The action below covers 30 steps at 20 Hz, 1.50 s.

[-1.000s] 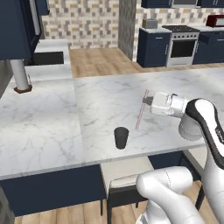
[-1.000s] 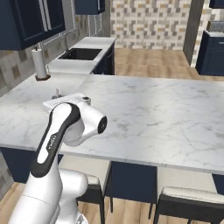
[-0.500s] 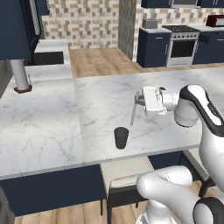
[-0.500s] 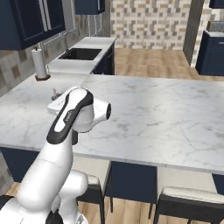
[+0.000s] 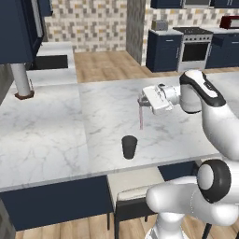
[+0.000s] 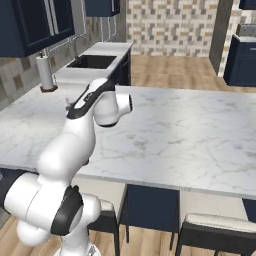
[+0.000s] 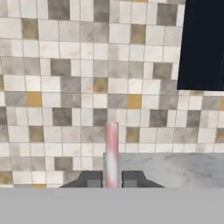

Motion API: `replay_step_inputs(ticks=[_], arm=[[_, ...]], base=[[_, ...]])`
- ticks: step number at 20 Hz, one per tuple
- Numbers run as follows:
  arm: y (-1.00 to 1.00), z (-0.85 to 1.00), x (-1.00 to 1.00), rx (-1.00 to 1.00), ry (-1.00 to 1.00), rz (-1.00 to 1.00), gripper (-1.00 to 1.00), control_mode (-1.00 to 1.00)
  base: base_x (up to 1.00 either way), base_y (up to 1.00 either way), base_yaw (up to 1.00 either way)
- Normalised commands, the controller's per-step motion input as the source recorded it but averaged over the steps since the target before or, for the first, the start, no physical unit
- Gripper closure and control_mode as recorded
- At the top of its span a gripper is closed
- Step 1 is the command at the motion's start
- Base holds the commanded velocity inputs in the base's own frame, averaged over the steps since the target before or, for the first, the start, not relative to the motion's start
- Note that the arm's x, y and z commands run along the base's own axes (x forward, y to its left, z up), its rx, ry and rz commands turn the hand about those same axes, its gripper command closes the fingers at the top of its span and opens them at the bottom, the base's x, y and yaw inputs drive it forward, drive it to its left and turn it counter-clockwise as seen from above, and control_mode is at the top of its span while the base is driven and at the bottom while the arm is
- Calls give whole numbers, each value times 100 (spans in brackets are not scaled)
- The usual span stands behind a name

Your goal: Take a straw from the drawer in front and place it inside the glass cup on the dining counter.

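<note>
I have the long white marble dining counter with grey veins [image 5: 70,135] spread across the left base view, its near edge running over a white-cushioned stool [image 5: 135,186]. At about 9 o'clock on the slab stands a tall grey cylinder on a brown base [image 5: 22,81], well apart from the work. The small dark smoky glass cup [image 5: 129,147] sits upright near the counter's front edge, with nothing in it yet.

My two-finger gripper [image 5: 142,100] hangs above the counter at roughly 1 o'clock from the cup. In the hand view the two dark finger tips [image 7: 89,178] are pinched narrow on the thin straight straw [image 5: 141,117], which looks pinkish here, with pale bands in the close view, rather than dark. It hangs near vertical below the jaws, its lower end near the cup's rim height but off to 1 o'clock of the mouth, not over it.

I judge the fetch done and the carry to the cup under way. Next I need to bring the straw's lower tip over the cup's opening toward 7 o'clock, keep it upright, lower it inside, then release.
</note>
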Motion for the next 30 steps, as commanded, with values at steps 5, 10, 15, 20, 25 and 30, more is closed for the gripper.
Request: replay_step_inputs(ticks=[5,10,15,20,25,30], arm=[[15,-25,10,0,18,4,100,-100],[22,-23,0,2,12,2,100,-100],[32,-13,0,2,1,1,100,-100],[19,-12,0,0,-7,0,100,-100],[0,-15,0,0,-7,0,100,-100],[0,-17,4,0,-5,0,100,-100]], base=[[0,0,0],[0,0,0],[0,0,0],[0,0,0],[0,0,0],[0,0,0]])
